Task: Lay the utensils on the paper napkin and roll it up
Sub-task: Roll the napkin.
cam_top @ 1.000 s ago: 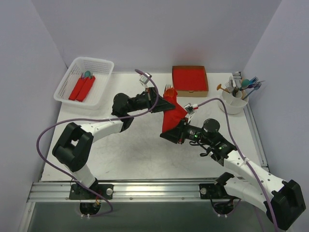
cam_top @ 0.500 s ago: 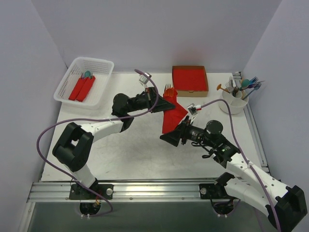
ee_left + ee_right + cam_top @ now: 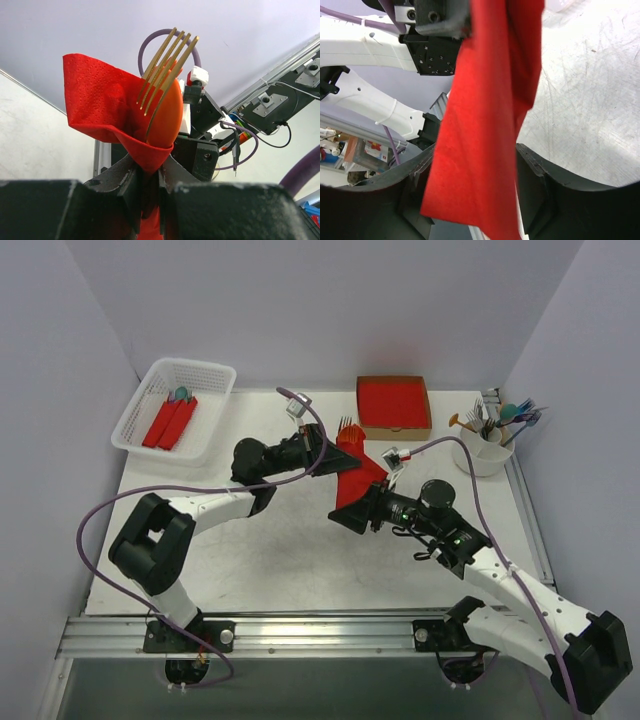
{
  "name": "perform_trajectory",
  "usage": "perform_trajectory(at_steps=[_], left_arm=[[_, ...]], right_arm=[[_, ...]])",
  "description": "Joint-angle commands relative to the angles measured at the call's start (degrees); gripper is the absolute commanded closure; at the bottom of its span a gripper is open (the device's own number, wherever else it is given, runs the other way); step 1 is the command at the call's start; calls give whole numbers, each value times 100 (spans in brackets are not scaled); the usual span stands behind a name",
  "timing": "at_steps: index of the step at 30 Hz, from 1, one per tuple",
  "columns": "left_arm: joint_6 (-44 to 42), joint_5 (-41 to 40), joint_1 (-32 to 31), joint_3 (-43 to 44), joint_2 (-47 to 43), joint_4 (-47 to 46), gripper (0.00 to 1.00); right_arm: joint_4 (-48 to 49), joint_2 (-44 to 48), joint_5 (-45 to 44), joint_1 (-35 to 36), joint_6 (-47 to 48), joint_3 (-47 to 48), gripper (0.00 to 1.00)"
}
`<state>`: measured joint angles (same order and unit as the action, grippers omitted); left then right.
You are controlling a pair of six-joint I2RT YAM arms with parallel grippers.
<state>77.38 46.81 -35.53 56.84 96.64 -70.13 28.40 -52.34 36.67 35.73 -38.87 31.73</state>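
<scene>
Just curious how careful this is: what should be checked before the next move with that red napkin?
1. Grip of left tool on paper napkin: ok.
2. Both fork and orange spoon tucked inside napkin: ok.
3. Napkin's hanging end between right tool jaws: ok.
4. That tool actually squeezing it: not yet.
5. Napkin rolled snugly: not ok, top flares open.

White basket (image 3: 213,405) far left; cardboard box (image 3: 395,431) centre back; white cup (image 3: 482,462) right.
</scene>
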Motion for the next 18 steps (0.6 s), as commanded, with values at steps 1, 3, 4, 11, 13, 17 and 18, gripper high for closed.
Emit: perform_trajectory(at_steps=[1,3,4,11,13,17,18], left_arm=[[31,-93,-42,-76,-14,-502,98],[31,-110,-59,-129,-22,-537,98],[40,-119,-59,-181,-22,-563,97],[49,-137,-77,-270,-49,-651,98],[40,-146,-68,-279,-66,-634,98],[-100,-154,-16,-279,-128,-450,98],[-109,-146,11,-296,-128,-406,98]], right_arm=[[341,-22,-19,31,108,343,47],[298,-22,-80,31,125,387,59],[297,-22,-98,22,134,396,65],[280,-75,-116,22,126,414,97],[236,-22,-177,13,117,405,72],[-1,197,-300,13,204,387,36],[-175,241,-318,5,222,404,33]])
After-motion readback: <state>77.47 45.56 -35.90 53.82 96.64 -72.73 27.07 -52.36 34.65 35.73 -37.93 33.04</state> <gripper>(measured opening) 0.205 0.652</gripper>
